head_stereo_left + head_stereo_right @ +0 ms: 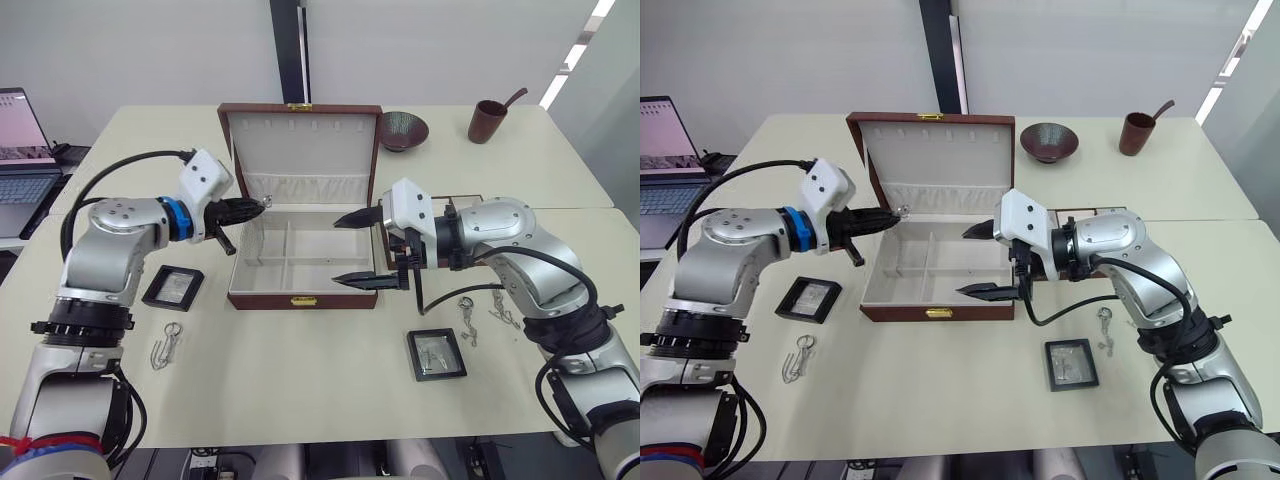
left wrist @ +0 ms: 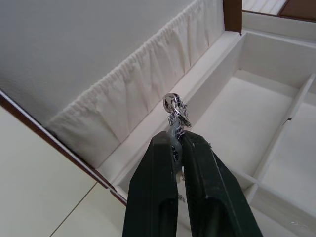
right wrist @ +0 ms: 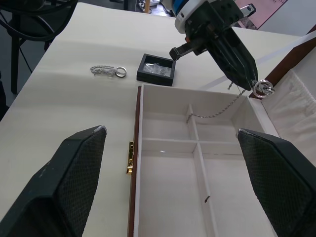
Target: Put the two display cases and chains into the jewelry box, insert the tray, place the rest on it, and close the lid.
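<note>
One silvery chain (image 3: 217, 112) hangs from your left pincer (image 1: 262, 203), clamped shut on its looped end, and trails down over the jewelry box's (image 1: 300, 262) cream dividers beneath the upright lid (image 1: 300, 140). Your right pincer (image 1: 355, 250) gapes wide over the box's right side, holding nothing. Both display cases (image 1: 173, 287) (image 1: 436, 354) lie on the tabletop (image 1: 300, 370) either side of the box, with a second chain (image 1: 165, 345) near the left case.
</note>
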You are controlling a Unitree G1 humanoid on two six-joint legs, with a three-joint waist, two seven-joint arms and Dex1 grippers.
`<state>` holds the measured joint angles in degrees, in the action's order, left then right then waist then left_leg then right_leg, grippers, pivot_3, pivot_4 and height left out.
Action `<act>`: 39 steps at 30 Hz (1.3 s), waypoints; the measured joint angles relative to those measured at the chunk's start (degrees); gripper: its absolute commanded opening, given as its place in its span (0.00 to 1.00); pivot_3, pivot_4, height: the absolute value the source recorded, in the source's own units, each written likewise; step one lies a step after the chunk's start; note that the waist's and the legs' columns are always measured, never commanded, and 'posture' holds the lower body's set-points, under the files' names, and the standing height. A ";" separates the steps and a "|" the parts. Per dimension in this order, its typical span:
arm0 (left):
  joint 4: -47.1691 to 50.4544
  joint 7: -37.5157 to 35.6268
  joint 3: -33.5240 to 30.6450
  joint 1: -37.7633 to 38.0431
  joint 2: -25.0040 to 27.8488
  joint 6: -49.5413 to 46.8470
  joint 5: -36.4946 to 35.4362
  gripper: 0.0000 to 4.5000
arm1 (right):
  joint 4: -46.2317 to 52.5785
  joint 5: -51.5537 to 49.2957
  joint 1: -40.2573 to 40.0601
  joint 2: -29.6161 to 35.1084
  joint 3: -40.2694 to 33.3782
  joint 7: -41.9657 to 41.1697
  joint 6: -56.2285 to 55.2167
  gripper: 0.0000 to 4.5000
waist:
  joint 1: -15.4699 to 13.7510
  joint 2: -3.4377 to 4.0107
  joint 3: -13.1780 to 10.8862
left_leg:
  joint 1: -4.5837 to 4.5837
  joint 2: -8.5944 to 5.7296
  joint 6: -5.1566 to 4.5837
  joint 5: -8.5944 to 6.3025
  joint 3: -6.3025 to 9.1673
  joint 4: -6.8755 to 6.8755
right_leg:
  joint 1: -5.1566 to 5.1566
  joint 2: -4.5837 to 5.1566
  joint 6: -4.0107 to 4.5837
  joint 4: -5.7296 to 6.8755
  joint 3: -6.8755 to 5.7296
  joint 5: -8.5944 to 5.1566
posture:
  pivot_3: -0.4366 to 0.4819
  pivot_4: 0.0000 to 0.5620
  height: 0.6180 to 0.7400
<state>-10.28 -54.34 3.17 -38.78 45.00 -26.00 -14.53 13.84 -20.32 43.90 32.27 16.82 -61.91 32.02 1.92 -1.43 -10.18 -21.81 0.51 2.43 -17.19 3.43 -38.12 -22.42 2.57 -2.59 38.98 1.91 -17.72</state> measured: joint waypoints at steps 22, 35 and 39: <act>7.40 2.70 -0.32 2.31 -0.78 -7.45 1.09 0.99 | -4.63 7.85 1.53 -1.68 0.32 4.75 -2.61 1.00 | 0.02 -0.01 0.00 | -0.01 0.02 0.00 0.01 0.01 -0.07 | 0.01 0.00 0.00 0.06 0.01 0.00 | 0.48 0.27 1.00; 22.52 1.91 -27.61 16.61 5.53 -20.12 -15.79 0.99 | -3.51 4.80 -3.79 4.17 -7.19 2.31 -4.80 1.00 | 0.02 -0.01 0.00 | 0.03 0.05 -0.01 -0.01 -0.01 -0.05 | 0.05 0.03 0.00 0.03 0.04 0.00 | 0.48 0.27 1.00; 22.96 0.24 -39.22 31.27 6.32 -16.25 -15.36 0.99 | -2.93 3.70 -10.94 11.61 -13.13 -0.71 -9.21 1.00 | -0.08 0.00 0.00 | 0.03 0.07 -0.02 -0.01 -0.05 0.03 | 0.04 0.07 0.00 -0.03 0.07 0.00 | 0.48 0.27 1.00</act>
<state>12.69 -54.10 -36.05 -7.52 51.32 -42.26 -29.89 10.90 -16.63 32.96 43.88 3.69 -62.62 22.81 1.84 -1.43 -10.18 -21.78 0.58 2.40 -17.20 3.38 -38.09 -22.38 2.63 -2.59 38.95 1.98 -17.72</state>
